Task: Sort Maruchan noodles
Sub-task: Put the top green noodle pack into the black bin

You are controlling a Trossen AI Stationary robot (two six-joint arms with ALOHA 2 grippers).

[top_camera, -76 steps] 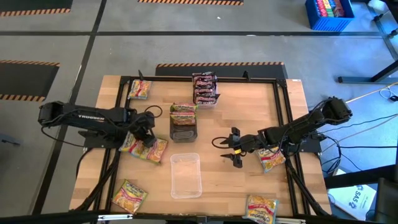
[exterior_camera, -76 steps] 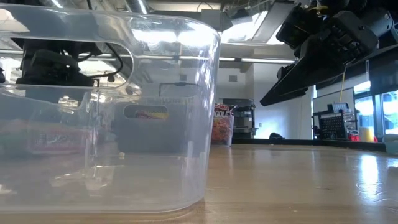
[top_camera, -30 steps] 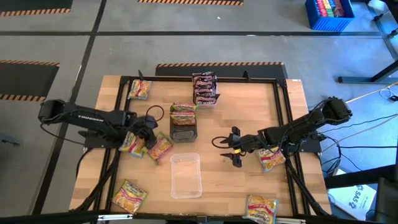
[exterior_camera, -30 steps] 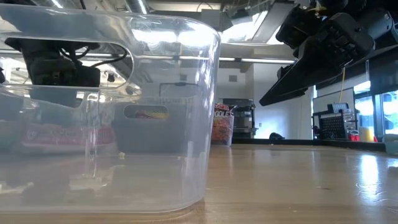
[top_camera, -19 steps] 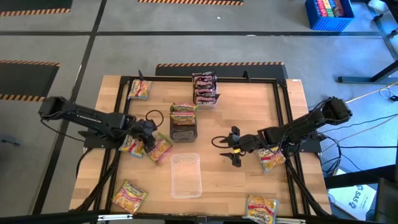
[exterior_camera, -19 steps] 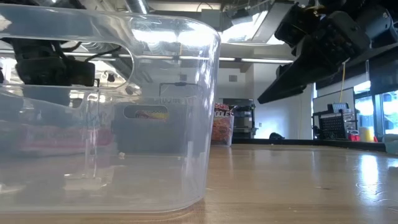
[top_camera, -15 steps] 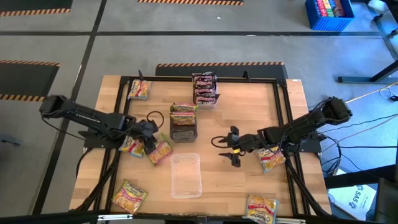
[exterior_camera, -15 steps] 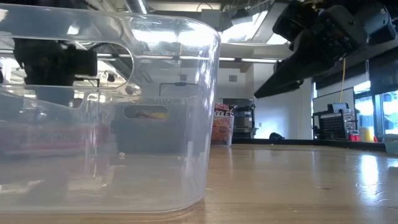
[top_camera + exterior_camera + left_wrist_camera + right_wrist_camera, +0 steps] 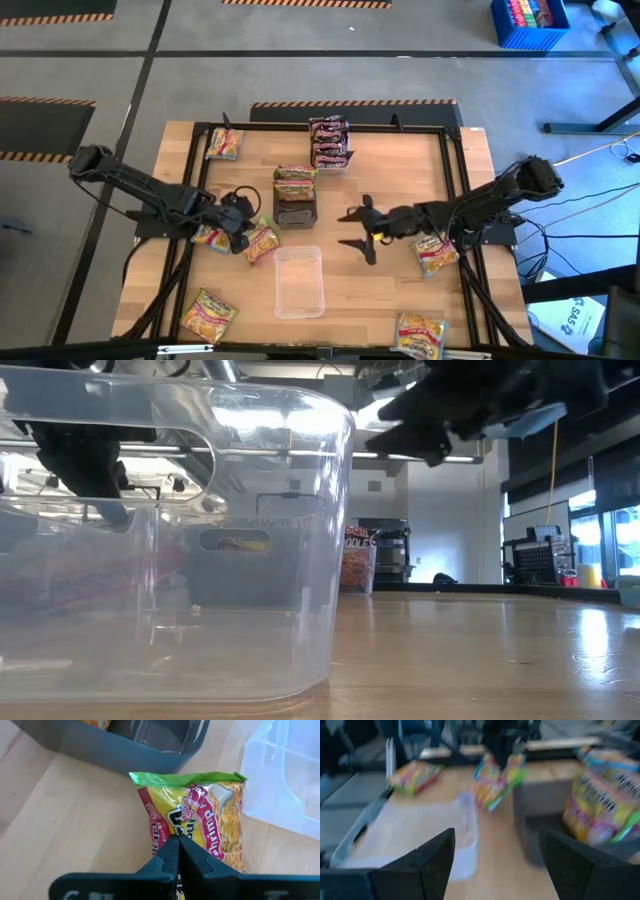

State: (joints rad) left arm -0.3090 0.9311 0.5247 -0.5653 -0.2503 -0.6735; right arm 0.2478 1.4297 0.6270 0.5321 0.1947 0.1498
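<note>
My left gripper is shut on a yellow-pink Maruchan noodle packet with a green end. It holds the packet just left of the clear tray and near the dark grey tray. My right gripper hangs open over bare wood to the right of both trays, holding nothing. A green-and-orange packet rests on the grey tray's far rim. Dark brown-red packets are stacked at the far edge. Another yellow-pink packet lies flat beside my left gripper. My left gripper pinches the packet between its two shut fingers, near the end opposite the green seam. The right wrist view shows the packet tilted below the gripper with its green end lowest. I cannot tell whether that end touches the table.
Loose packets lie at the far left, near left, near right and under the right arm. A black frame runs round the tabletop. Bare wood shows between the clear tray and the right gripper.
My left gripper has shut on the packet and lifted it a little, and the packet now hangs tilted. My right gripper has swung toward the table's left and far edge, has turned, and has stayed open.
</note>
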